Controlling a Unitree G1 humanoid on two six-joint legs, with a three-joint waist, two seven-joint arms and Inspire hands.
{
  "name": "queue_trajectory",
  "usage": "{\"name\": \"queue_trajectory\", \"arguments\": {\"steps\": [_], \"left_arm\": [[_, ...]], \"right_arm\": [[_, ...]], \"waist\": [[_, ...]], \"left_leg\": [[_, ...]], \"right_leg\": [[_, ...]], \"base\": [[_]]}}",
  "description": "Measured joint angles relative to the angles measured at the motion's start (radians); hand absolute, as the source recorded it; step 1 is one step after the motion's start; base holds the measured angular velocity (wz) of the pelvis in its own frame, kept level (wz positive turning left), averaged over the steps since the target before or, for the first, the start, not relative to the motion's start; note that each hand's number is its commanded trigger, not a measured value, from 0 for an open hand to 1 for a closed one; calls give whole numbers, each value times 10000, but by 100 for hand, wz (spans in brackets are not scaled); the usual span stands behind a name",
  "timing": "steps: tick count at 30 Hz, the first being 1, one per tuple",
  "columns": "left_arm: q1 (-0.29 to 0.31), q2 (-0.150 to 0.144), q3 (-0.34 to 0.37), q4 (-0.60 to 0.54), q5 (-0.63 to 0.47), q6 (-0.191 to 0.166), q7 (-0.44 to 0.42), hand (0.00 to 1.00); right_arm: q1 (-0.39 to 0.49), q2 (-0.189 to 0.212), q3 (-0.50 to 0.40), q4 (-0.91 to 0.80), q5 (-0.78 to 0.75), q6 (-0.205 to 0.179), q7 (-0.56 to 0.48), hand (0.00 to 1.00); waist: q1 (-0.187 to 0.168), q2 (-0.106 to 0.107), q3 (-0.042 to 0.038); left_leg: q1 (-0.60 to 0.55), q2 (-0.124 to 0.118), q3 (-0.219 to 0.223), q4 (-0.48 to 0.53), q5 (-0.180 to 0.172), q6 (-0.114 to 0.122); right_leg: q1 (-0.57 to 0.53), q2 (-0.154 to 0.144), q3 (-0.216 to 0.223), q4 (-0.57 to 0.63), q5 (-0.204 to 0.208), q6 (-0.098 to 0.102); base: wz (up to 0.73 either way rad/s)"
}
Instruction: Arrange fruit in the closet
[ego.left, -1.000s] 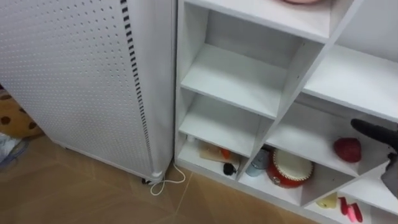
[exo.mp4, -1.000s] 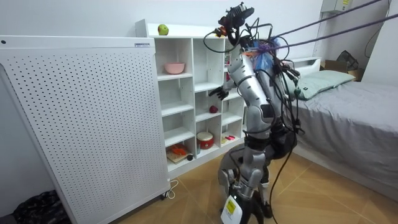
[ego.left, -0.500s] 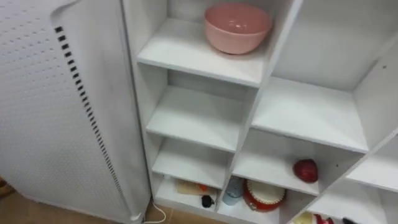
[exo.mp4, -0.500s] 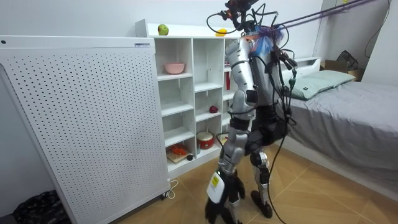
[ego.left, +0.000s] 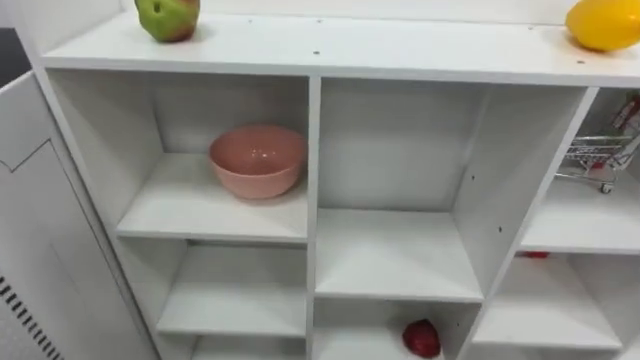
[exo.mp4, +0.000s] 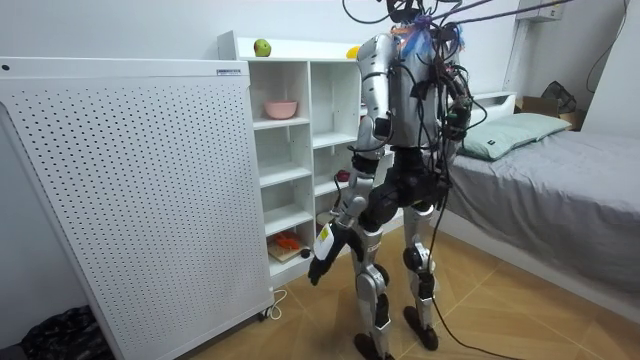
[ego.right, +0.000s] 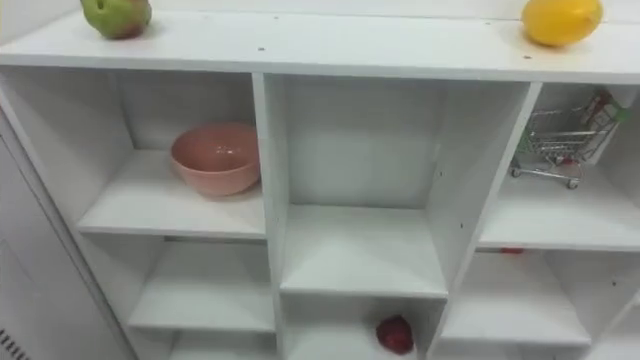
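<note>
A green apple (ego.left: 167, 17) lies at the left end of the white closet's top board (ego.left: 330, 45). A yellow fruit (ego.left: 603, 22) lies right of the middle of the same board. Low in the middle column, a red fruit (ego.left: 421, 338) rests in its compartment. In the room view I stand upright facing the closet (exo.mp4: 300, 150), and the apple (exo.mp4: 262, 47) and the yellow fruit (exo.mp4: 352, 52) lie on top of it. My left hand (exo.mp4: 320, 262) is held low in front of me.
A pink bowl (ego.left: 257, 160) sits in the upper left compartment, a small wire shopping cart (ego.left: 598, 155) in the upper right one. A white perforated panel (exo.mp4: 140, 190) stands left of the closet. A bed (exo.mp4: 560, 180) lies behind me at the room view's right.
I have risen from a squat to standing, so the eye view has swept up from the bottom shelves to the closet top. My right hand has drawn away from the red fruit's compartment.
</note>
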Motion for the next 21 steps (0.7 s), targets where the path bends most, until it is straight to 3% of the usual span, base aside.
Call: {"name": "queue_trajectory", "arguments": {"steps": [2, 4, 9, 17, 21], "left_arm": [[7, -221, 307, 80, 283, 77, 14, 0], [41, -471, 715, 186, 572, 177, 33, 0], [-8, -694, 1462, 267, 1137, 248, 5, 0], [-197, -952, 1781, 267, 1941, 588, -593, 0], [-211, -1238, 2174, 271, 1941, 716, -881, 0]], "right_arm": [[125, 310, -364, 285, 146, 6, -84, 0], [150, 646, -863, 587, 96, 6, -232, 0], [171, 1112, -1886, 1145, -159, 37, -369, 0], [87, 1207, -2219, 1908, -186, 586, -354, 0], [-125, 1213, -2312, 1968, -209, 932, -335, 0]], "waist": [[-20, -13, 1], [-284, -11, -9], [-742, 37, -50], [-843, 154, -34], [-789, 203, -22]], "left_leg": [[406, 0, 18, -179, 0, 0], [914, -21, 36, -463, 6, -11], [1766, -53, 79, -972, 33, -53], [2547, -43, 197, -1273, 50, -79], [2589, -38, 231, -1271, 50, -78]], "right_leg": [[423, 67, 31, -322, 39, 35], [990, 137, 127, -736, 99, 72], [1752, 218, 294, -1200, 153, 128], [2362, 290, 674, -1352, 188, 128], [2341, 307, 811, -1343, 188, 127]], "base": [[7], [0], [-5], [-10], [-9]]}}
